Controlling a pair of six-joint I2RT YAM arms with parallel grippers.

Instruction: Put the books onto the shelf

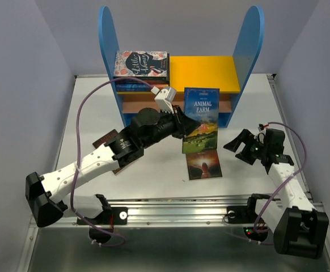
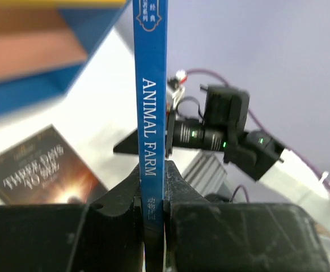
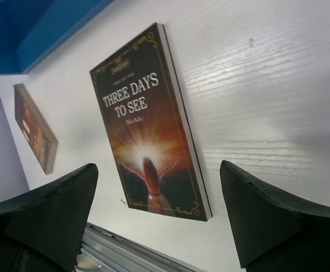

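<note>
The left gripper [image 1: 182, 126] pinches the Animal Farm book [image 1: 201, 113] at its spine and holds it upright just in front of the shelf [image 1: 204, 73]. Step in hand: carrying this book to the shelf. The next move calls for raising it over the board edge. The Three Days to See book [image 1: 203, 164] lies flat on the table. The right gripper [image 1: 243, 146] is spread wide and holds nothing.

top: high, looks down | wrists: close, low | all share: dark brown book [image 1: 203, 165]
</note>
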